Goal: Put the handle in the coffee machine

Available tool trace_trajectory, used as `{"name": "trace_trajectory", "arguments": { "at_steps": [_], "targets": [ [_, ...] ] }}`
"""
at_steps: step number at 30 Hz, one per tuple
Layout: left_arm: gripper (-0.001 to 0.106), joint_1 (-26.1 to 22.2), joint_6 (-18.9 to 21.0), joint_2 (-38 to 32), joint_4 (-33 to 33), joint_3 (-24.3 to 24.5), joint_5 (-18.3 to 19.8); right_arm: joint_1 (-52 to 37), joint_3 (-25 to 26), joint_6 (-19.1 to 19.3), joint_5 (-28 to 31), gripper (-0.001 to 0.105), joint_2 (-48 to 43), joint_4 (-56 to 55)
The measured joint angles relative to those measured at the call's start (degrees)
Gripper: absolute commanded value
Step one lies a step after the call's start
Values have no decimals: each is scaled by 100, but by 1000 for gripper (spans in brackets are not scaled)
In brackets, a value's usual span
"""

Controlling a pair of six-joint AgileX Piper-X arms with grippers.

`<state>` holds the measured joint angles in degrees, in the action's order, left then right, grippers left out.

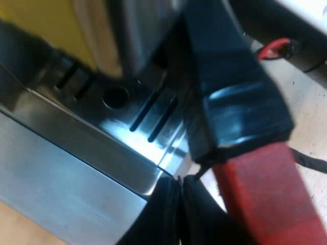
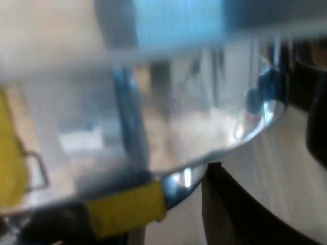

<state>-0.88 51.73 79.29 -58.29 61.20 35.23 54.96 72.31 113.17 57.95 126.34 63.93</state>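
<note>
- Red end of the handle is sitting nearest your left wrist camera, with the left gripper showing dark just beside it.
- I'm not seeing the contact area, so I cannot tell whether the left gripper is open, closed or clamping the handle. Check that before you're committing to any push.
- The right gripper is hanging close against a curved metal surface with a yellow strip at its edge. I cannot tell its state, nor which part that metal belongs to.
- The dark part of the handle is running away from the red end, over the drip tray and its slots, toward the espresso machine.
- The holder's metal head is lying hidden, so I'm judging the insertion as in progress, not confirmed locked.
- For this step, you're aiming to bring the head up flat under the machine's front, so be holding the handle level, not drooping toward the tray.
- Be feeding it upward slowly until it's seating, and only then be swinging the red end round to square with the front.
- If it's binding, be backing off and re-aligning instead of forcing the turn.
- Be holding the right arm off the swing path.
- Farthest out, pale table is showing beyond the handle.
</note>
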Motion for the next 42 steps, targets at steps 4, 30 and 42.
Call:
{"name": "trace_trajectory", "arguments": {
  "at_steps": [4,30,42],
  "targets": [
    [0,0,227,-93,49,-103,5,17,0,-70,-30,31,-33,-345],
    [0,252,1061,-647,651,-646,117,253,-1815,-1433,-2753,20,-2016,-3295],
    [0,305,1923,-795,819,-724,52,253,-2532,-1463,-3782,57,-3528,-5071]
  ]
}}
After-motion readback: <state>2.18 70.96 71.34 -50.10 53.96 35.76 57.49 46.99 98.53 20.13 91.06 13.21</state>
